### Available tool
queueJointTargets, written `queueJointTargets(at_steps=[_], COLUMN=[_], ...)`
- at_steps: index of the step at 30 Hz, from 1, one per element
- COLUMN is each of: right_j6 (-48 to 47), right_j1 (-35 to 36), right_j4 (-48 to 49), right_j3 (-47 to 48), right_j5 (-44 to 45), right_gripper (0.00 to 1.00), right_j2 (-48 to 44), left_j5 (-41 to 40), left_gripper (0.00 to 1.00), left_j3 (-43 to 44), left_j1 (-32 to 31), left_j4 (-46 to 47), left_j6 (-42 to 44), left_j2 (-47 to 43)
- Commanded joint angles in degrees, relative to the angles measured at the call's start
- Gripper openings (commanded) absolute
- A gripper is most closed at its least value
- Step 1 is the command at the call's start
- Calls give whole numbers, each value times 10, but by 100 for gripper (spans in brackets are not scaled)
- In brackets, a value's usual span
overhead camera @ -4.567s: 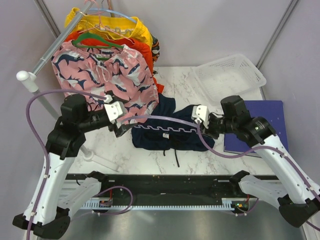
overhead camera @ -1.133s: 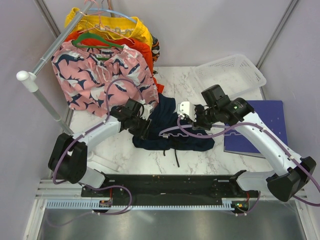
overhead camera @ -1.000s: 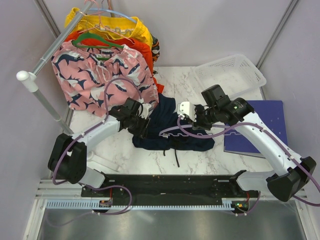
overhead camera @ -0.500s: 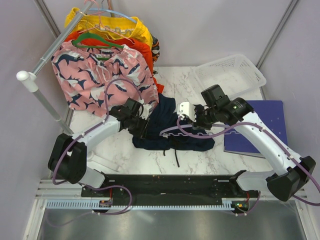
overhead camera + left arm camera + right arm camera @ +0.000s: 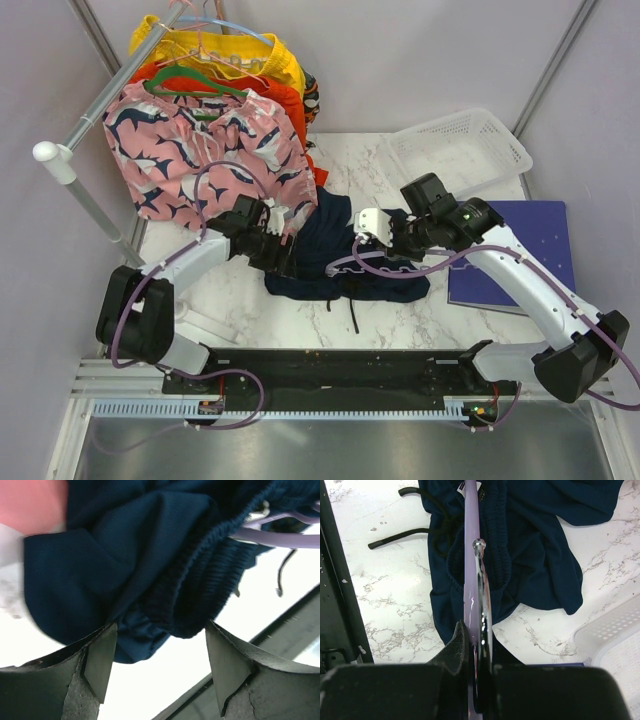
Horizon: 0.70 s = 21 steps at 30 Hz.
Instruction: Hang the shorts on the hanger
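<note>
The navy shorts [image 5: 335, 245] lie crumpled on the marble table, with the drawstring [image 5: 353, 315] trailing toward me. My right gripper [image 5: 385, 238] is shut on the pale hanger [image 5: 400, 268], which lies across the shorts along the waistband. In the right wrist view the hanger [image 5: 471, 555] runs straight out from the shut gripper [image 5: 477, 645] over the shorts [image 5: 530, 555]. My left gripper [image 5: 283, 255] is open at the left end of the shorts. In the left wrist view the gripper [image 5: 160, 630] is spread just below the gathered waistband [image 5: 190, 595], holding nothing. The hanger [image 5: 280, 537] shows at the upper right.
A clothes rack [image 5: 95, 115] at the back left carries pink shark-print shorts [image 5: 200, 150] and orange and yellow shorts on green and light blue hangers. A white basket [image 5: 460, 150] stands at the back right. A blue board [image 5: 540, 250] lies at the right.
My left gripper came down to the shorts, while my right gripper stayed about where it was. In the last second my left gripper drew back a little to the left, and my right gripper kept the hanger almost still.
</note>
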Motion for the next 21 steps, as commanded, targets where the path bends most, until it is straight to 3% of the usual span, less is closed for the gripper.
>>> queueJointTargets(at_steps=[1, 8, 12, 15, 21], right_j6=[-6, 1, 0, -3, -18], right_j1=[1, 1, 1, 1, 1], right_j4=[13, 11, 15, 19, 18], right_j3=[4, 20, 30, 40, 60], right_j5=[10, -12, -32, -45, -63], right_gripper=[0, 0, 0, 0, 0], right_j2=[-9, -8, -3, 5, 33], left_j5=[94, -1, -46, -62, -91], left_gripper=[76, 57, 43, 40, 46], left_j3=[-18, -7, 10, 17, 34], left_j1=[7, -27, -49, -52, -58], left_j4=[45, 44, 19, 8, -4], left_j6=[-36, -22, -27, -26, -18], left_j2=[-25, -73, -45, -27, -8])
